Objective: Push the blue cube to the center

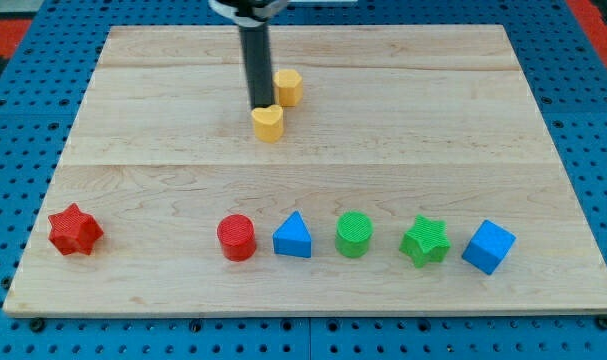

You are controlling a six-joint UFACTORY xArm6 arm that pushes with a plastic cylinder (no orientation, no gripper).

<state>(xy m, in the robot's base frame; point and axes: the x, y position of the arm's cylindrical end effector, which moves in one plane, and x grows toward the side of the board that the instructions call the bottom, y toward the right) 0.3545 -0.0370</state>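
The blue cube [488, 246] sits near the view's bottom right of the wooden board [313, 160]. My tip [259, 105] is far from it, up in the view's top middle, touching the upper left of a yellow heart-shaped block [268, 123]. A yellow hexagon block [288, 87] lies just right of the rod.
A row runs along the view's bottom: red star [75, 230] at far left, red cylinder [236, 237], blue triangle [293, 236], green cylinder [354, 234], green star [424, 241], then the blue cube. A blue pegboard surrounds the board.
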